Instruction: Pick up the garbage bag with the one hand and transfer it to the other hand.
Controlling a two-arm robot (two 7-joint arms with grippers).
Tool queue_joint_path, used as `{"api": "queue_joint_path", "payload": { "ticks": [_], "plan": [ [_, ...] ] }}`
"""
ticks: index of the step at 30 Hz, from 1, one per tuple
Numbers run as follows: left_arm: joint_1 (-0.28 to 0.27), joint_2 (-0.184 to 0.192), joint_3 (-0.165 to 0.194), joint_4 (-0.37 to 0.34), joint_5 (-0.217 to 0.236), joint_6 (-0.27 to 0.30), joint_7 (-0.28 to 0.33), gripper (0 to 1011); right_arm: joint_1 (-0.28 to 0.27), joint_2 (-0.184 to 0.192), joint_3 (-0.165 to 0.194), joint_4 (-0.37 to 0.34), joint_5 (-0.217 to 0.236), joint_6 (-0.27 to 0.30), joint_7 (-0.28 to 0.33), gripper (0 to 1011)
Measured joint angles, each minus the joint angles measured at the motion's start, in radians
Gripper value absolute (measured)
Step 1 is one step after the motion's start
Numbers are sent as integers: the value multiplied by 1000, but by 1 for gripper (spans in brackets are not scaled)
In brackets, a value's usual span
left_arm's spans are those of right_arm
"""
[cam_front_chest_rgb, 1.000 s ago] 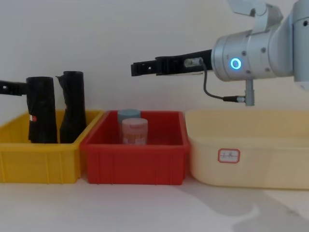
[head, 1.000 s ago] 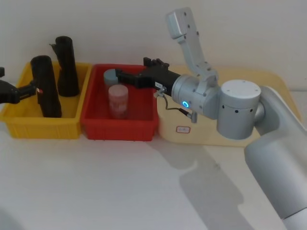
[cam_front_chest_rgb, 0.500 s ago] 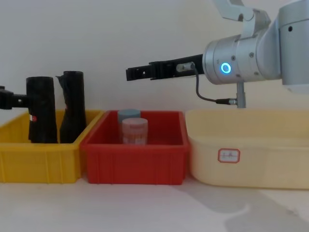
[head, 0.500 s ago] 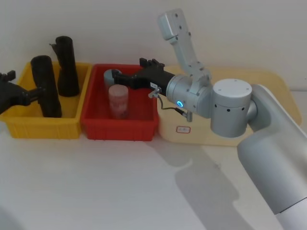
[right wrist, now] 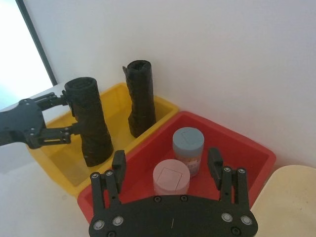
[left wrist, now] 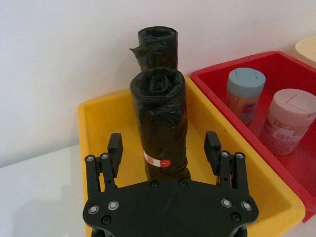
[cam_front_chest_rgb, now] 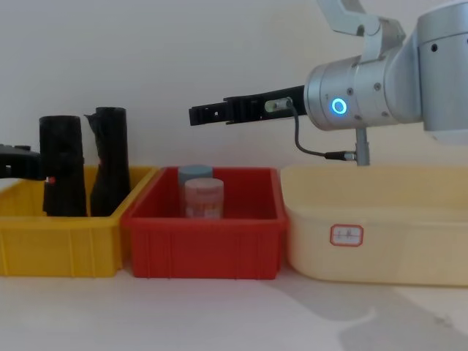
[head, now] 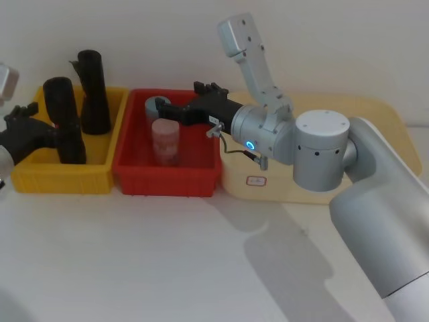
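Observation:
The garbage bag, a black roll with a small red mark low on its side, stands upright in the yellow bin. My left gripper is open at the bag's lower half, one finger on each side with a small gap. In the right wrist view the bag shows with the left gripper beside it. My right gripper hovers open above the red bin, holding nothing.
A second black roll with a flared top stands behind the bag in the same bin. The red bin holds a pink jar and a blue-lidded jar. A cream tub sits on the right.
My left gripper has dropped lower along the bag and turned. The right gripper has shifted a little to the left over the red bin. The bag has stayed in place.

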Motion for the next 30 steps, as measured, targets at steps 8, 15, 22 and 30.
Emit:
{"api": "queue_joint_path", "payload": {
  "ticks": [8,15,22,30],
  "plan": [
    [-24,-34,10,45,20,-18,20,1001,1,-1,3,6,-6,-7,8,1001],
    [-54,-64,21,95,42,-25,40,1001,3,-1,7,11,-11,-10,16,1001],
    [-88,-89,32,153,60,-31,46,1001,5,-1,10,16,-14,-16,23,1001],
    [-128,-114,49,226,79,-43,37,1001,7,-4,11,23,-18,-25,29,1001]
  ]
}}
